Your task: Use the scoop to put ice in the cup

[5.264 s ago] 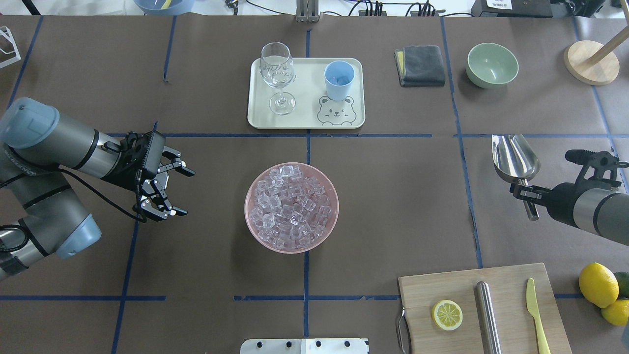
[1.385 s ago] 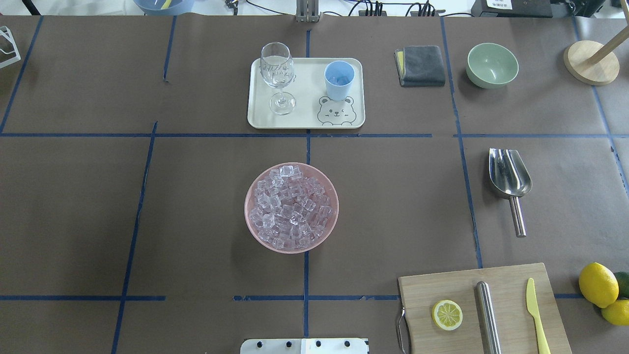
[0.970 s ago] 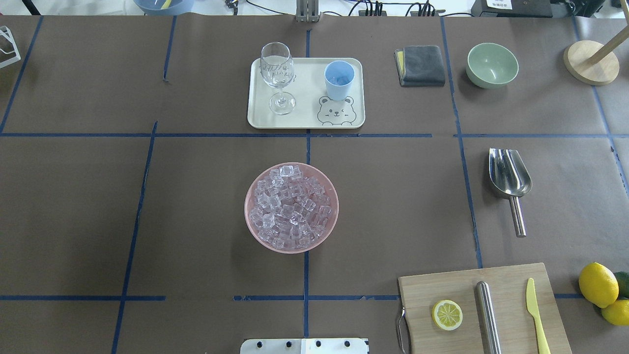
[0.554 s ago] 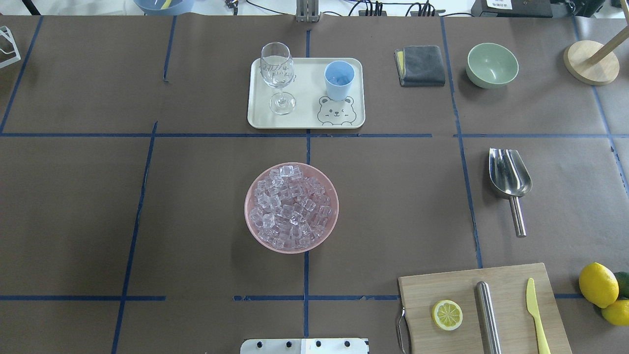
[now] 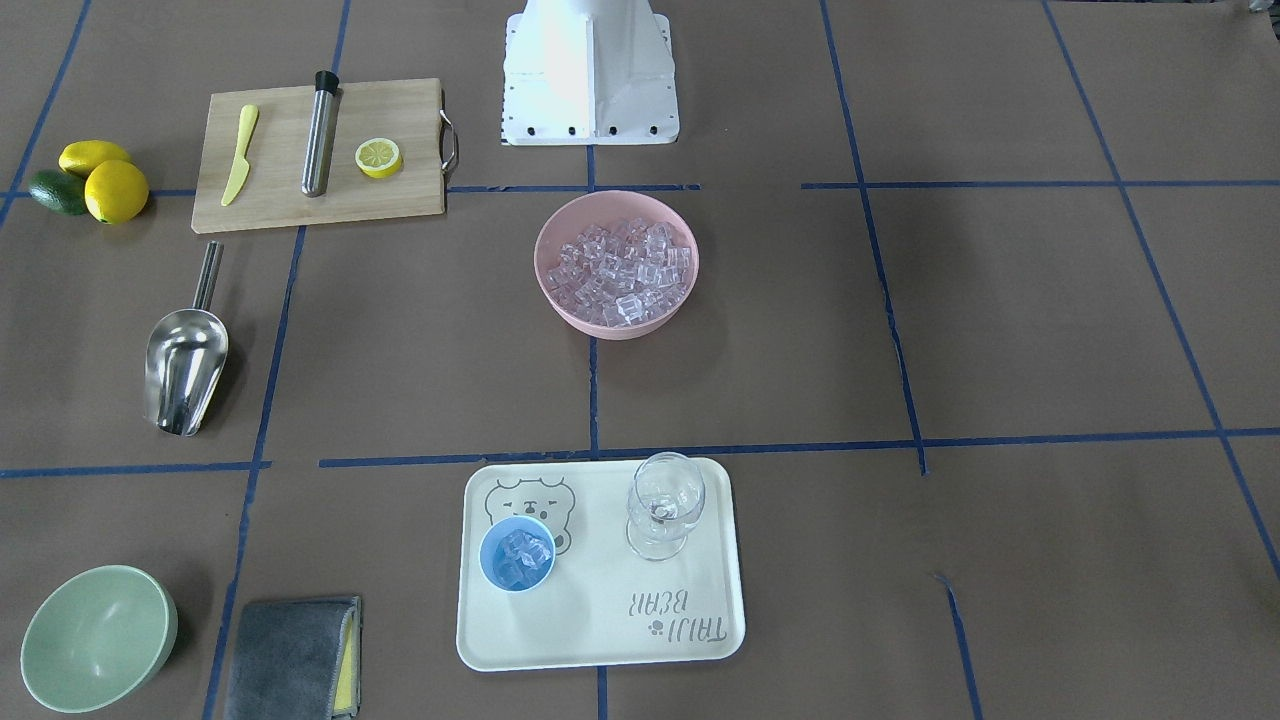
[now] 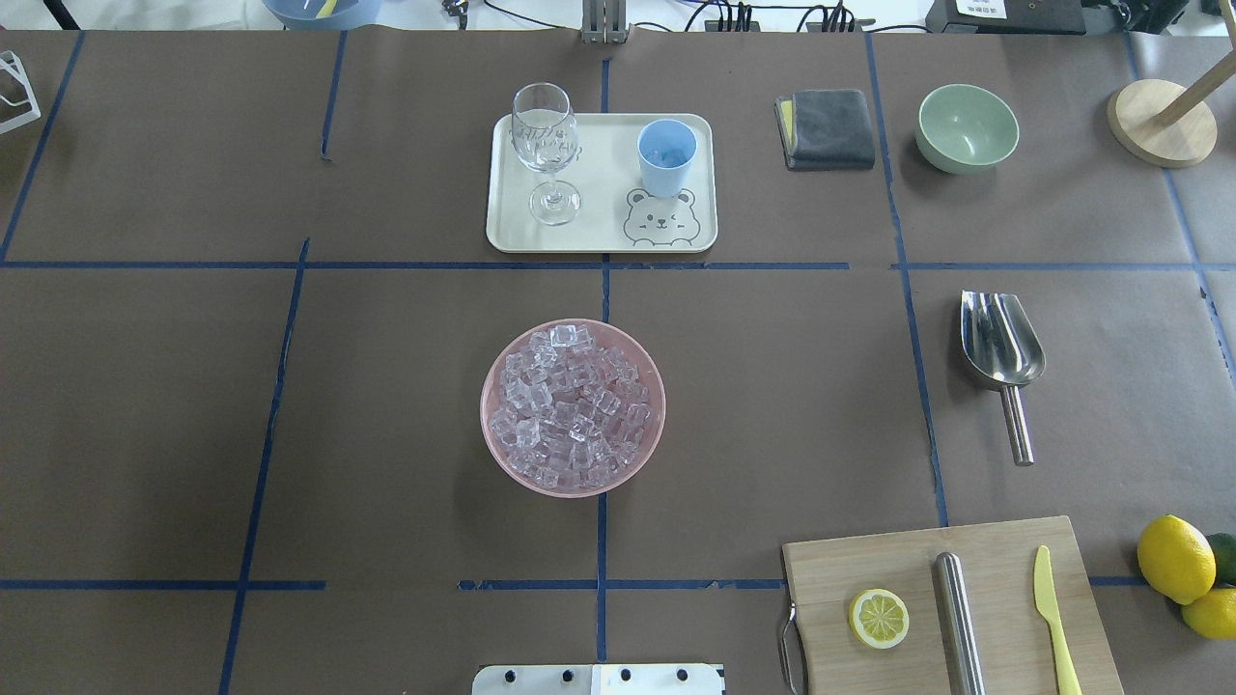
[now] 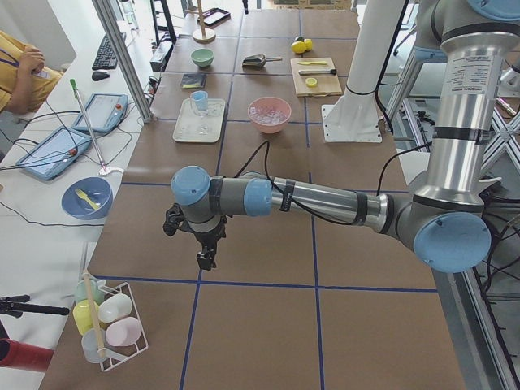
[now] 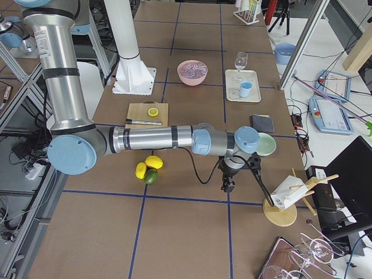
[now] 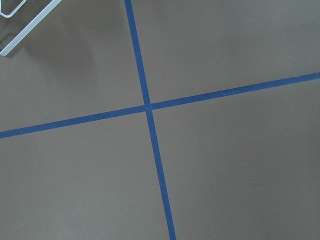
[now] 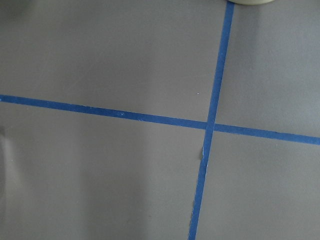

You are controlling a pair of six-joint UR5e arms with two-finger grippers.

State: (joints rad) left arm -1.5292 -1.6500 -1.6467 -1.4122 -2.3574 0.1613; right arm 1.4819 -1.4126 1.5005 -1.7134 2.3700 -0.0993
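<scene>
Several clear ice cubes (image 5: pixel 520 556) sit in the blue cup (image 6: pixel 665 180) (left tool (image 7: pixel 205 260), right tool (image 8: pixel 228 186): cannot tell state).

Small clear glassy ice cubes (image 6: pixel 572 405) are heaped in a round pink bowl (image 6: pixel 485 415) on the brown counter (image 6: pixel 386 405). At their 12 o'clock a small light-blue handleless cup (image 6: pixel 665 178) stands upright with a few cubes inside. At 3 o'clock a shiny steel scoop (image 6: pixel 1002 347) lies trough-up, its handle toward 6 o'clock.

The cup (image 6: pixel 664 180) is light blue, the bowl (image 5: pixel 598 326) pink, the scoop (image 6: pixel 1001 347) shiny silver, the tabletop (image 6: pixel 386 386) brown with blue lines (image 6: pixel 600 541).
</scene>
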